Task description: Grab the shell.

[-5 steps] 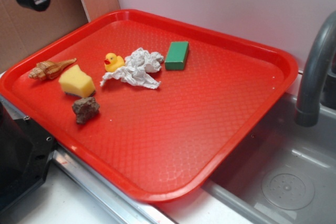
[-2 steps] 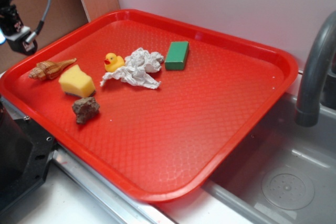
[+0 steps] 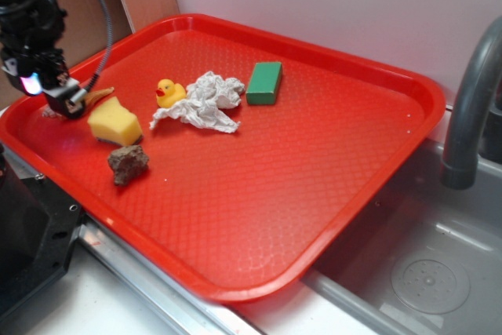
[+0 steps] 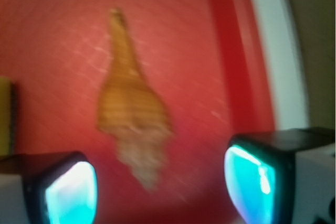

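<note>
Where the tray's (image 3: 329, 194) left rim runs nearest the arm, the shell (image 4: 134, 114) lies flat on the red surface, and only its pointed tail and part of its spire end poke out from behind the gripper (image 3: 63, 98) in the exterior view. From the wrist camera, though blurred, the shell shows whole: a tan ridged body, its long axis running up and down the frame, with the thin tail pointing away to the top and the knobbly spire end toward the bottom, almost between the two fingers. One glowing fingertip (image 4: 68, 192) sits to the shell's left, the other to its right, with a wide gap between them, so the claw is spread apart and holds nothing. The fingers appear to straddle the shell across its narrow width, at right angles to its length, which suits a pinch; the shell sits a little nearer the left finger than the right one.

A yellow sponge (image 3: 114, 121) lies just beside the shell on the tray's inner side, and a rock (image 3: 128, 164) sits below the sponge. Further off are a duck (image 3: 168, 92), a crumpled tissue (image 3: 202, 102) and a green block (image 3: 264, 83).
</note>
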Controlling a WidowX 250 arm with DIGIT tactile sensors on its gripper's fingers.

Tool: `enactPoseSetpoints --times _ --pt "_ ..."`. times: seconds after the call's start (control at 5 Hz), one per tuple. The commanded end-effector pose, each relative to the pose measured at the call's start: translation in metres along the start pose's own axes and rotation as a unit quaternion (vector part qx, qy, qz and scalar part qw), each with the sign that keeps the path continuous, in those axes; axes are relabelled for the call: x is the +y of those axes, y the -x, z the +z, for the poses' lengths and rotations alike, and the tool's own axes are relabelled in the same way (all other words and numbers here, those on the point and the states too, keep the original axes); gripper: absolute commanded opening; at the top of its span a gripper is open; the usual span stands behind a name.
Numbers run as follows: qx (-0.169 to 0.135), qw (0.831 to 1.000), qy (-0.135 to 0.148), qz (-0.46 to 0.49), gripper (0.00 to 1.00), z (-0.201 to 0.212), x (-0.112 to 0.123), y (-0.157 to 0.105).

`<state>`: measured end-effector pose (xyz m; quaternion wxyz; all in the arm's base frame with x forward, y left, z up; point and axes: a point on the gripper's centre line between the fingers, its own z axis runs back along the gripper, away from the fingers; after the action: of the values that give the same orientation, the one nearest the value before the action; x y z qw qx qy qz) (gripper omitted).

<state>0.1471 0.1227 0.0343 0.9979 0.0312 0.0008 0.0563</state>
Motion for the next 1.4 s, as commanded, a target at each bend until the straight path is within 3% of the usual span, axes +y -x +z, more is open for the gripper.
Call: enactPoseSetpoints --times 0.0,0.2,0.4,0.6,0.8,1.0,1.2 --pt "-0.009 0.999 -0.013 -0.034 1.00 -0.009 -0.022 -0.016" --pt "0.004 0.999 -0.013 -0.033 1.00 -0.024 -0.012 0.006" --pt "0.016 1.000 -0.015 -0.013 0.00 -0.019 -0.019 -0.013" --pt "0.005 1.000 -0.023 -0.013 0.00 -0.008 -0.020 -0.010" --pt "-0.030 0.998 -0.043 -0.022 0.00 0.030 -0.034 -0.016" --pt "-0.092 0.995 -0.040 -0.019 0.00 0.083 -0.074 -0.018" --pt "-0.129 0.992 -0.009 0.006 0.00 0.138 -0.107 -0.011"
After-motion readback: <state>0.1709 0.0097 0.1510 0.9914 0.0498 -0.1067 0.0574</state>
